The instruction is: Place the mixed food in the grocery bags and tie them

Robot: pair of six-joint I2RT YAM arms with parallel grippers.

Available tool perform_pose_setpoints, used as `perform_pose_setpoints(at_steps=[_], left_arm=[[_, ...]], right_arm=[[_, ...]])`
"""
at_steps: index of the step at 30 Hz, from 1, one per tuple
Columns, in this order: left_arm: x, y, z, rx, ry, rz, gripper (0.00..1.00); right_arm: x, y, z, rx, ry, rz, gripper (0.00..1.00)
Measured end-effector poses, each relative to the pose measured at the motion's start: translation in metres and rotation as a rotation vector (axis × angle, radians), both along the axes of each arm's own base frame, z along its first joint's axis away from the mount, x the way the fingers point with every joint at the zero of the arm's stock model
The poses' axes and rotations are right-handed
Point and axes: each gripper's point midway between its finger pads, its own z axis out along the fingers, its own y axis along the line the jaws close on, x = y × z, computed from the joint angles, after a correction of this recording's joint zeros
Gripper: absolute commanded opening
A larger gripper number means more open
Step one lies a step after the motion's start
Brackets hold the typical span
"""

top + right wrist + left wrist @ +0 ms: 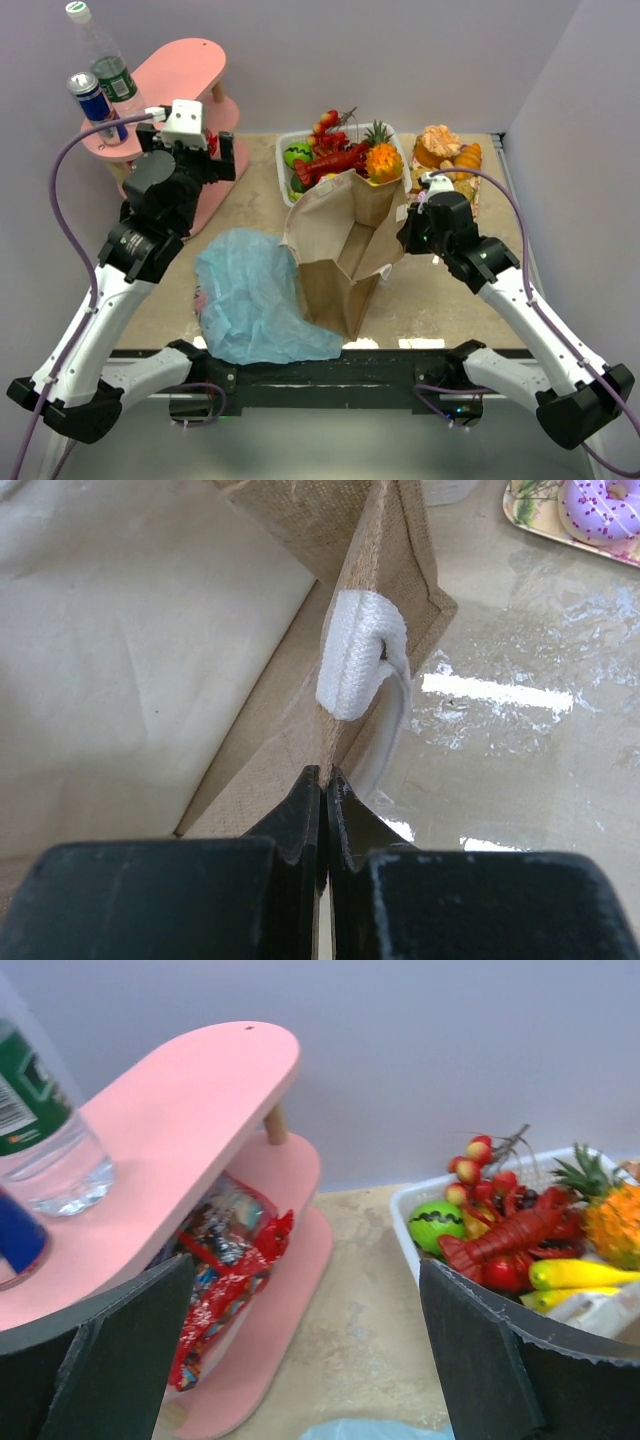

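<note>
The brown paper bag [345, 255] stands open at mid-table. My right gripper [408, 230] is shut on its right rim [325, 772], just below the white handle [362, 670]. The crinkly light-blue bag [250, 295] lies flat to its left. My left gripper [197, 142] is open and empty [305, 1270], raised beside the pink shelf [180, 1090]. Red snack packets [215, 1290] lie on the shelf's lower tier. The bottle [105, 60] and blue can [97, 105] stand on top. The lobster [510, 1240], bananas [575, 1273] and pineapple [610, 1215] lie in the white basket [285, 165].
A green ball [437, 1225] and red berries [480, 1165] are also in the basket. Pastries [445, 150] sit on a tray at the back right, with a purple doughnut [600, 505]. Walls close off the back and right.
</note>
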Motion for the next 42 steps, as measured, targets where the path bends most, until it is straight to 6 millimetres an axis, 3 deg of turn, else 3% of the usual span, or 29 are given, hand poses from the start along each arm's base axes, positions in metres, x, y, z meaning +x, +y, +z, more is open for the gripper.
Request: perform_pose_setpoints(at_steps=[5,9,12,17,24,28,42], left_arm=[[0.019,0.023,-0.007,-0.005,0.023,0.045,1.0],[0.054,0.035,-0.026,-0.036,0.074,0.044,1.0],[0.065,0.043,-0.036,-0.069,0.1,0.048,1.0],[0.05,0.055,-0.019,-0.104,0.047,0.047,1.0],[0.013,0.109,0.014,-0.123,-0.065,0.171,1.0],[-0.001,0.146,0.011,-0.118,-0.071,0.282,1.0],[0.017,0.19,-0.016,-0.105,-0.033,0.412,0.97]], right_arm=[[-0.001,0.0,-0.001,-0.005,-0.004,0.007,0.0],[0.0,0.0,-0.002,-0.008,-0.005,0.009,0.0],[-0.001,-0.001,-0.002,-0.008,-0.008,0.01,0.0],[-0.002,0.001,-0.001,0.001,-0.013,0.019,0.0],[-0.001,0.002,0.0,0.002,-0.015,0.028,0.0],[-0.002,0.003,-0.001,0.004,-0.015,0.032,0.0],[-0.003,0.006,0.001,0.017,-0.017,0.047,0.0]])
